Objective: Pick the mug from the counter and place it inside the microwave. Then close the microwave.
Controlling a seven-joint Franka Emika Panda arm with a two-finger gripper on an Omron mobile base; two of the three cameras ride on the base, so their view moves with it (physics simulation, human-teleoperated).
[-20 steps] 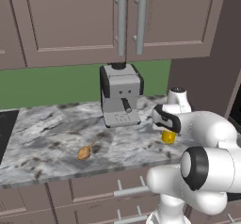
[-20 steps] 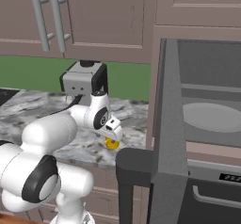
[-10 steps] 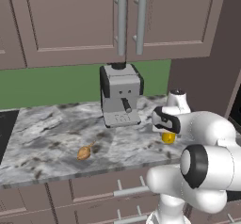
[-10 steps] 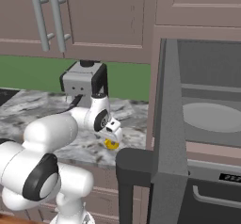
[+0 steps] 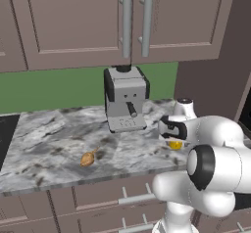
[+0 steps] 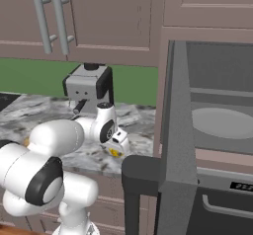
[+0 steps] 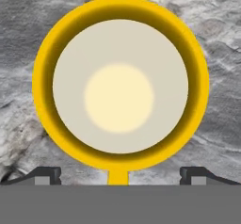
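End effector spread fully wide and holding nothing, poised straight above the upright yellow mug on the marbled desk, left of the open microwave.

A grey-and-white marbled surface carries a grey coffee machine at the back, a small brown food item near the front, and a yellow mug toward its right end.

Coffee machine upright; brown food item well apart.
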